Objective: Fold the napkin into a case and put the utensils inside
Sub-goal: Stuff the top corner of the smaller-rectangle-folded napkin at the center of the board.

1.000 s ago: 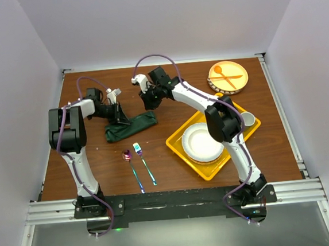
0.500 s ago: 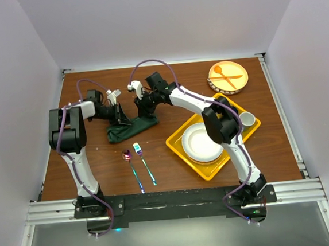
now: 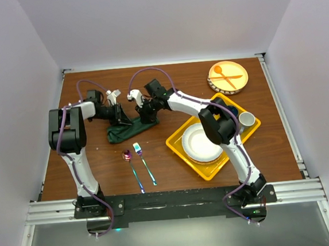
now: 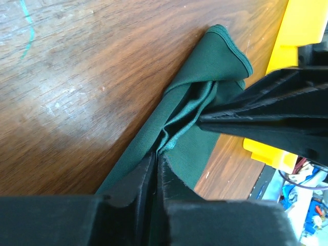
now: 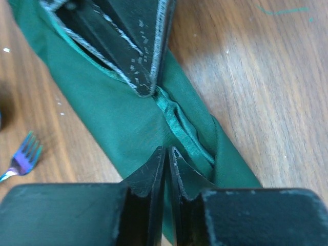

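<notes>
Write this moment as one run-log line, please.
step: folding | left gripper: shut on napkin | right gripper: shut, empty, resting on napkin | napkin: narrow bunched strip | spoon, fork: on table, outside napkin

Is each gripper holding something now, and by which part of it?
Only the left one pinches the napkin. The left gripper is shut on a bunched fold of the cloth, and the right gripper rests, shut and empty, on the flat cloth close by.

Right of the napkin stands the tray; left of the spoon, open table.
</notes>
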`<state>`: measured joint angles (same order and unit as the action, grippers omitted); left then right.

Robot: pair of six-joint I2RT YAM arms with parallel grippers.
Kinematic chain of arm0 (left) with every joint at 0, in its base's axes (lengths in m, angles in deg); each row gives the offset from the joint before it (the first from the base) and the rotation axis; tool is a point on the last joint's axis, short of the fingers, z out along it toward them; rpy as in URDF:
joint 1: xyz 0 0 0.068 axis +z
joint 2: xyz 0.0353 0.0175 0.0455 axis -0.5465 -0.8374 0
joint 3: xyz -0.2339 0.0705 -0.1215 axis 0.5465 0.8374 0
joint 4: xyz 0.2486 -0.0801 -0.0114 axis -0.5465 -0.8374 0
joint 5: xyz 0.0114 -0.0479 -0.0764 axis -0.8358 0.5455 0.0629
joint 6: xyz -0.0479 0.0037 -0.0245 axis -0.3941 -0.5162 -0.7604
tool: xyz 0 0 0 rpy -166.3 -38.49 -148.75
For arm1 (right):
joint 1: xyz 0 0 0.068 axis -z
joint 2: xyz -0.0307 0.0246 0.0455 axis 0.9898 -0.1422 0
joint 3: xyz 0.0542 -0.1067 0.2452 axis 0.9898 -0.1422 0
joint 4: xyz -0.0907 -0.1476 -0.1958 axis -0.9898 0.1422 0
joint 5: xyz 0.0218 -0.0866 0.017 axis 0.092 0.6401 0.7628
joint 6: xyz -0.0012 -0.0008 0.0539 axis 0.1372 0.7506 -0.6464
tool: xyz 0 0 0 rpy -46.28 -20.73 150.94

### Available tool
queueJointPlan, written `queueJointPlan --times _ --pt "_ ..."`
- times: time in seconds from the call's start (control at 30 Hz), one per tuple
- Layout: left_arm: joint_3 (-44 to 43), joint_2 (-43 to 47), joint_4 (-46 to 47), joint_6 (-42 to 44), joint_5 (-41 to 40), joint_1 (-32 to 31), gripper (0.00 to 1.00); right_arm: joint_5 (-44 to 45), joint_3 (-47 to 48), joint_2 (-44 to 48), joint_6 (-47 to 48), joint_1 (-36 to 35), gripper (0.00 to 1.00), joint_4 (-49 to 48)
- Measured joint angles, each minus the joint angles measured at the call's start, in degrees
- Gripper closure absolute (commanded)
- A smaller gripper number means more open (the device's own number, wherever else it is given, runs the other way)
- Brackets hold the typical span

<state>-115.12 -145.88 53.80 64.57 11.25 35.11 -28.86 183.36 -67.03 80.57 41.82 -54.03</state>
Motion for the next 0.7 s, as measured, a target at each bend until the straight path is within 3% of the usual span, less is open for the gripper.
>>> queueJointPlan --times 0.13,0.53,0.67,0.7 --pt "0.2 1.6 -0.7 1.4 0.0 -0.1 0.54 1.3 0.2 -0.9 0.9 -0.1 0.94 0.2" --pt "-0.4 6.1 -9.2 11.4 -4.7 2.0 0.54 2.5 0.2 -0.9 2.0 -0.1 0.95 0.3" --pt "-1.0 5.9 -12.4 14.1 -6.1 2.0 0.68 2.5 0.2 -0.9 2.1 -0.1 0.95 0.3" --pt "-1.1 5.9 -13.1 14.6 -6.3 2.0 0.78 2.5 0.2 -0.9 2.1 -0.1 0.95 0.3"
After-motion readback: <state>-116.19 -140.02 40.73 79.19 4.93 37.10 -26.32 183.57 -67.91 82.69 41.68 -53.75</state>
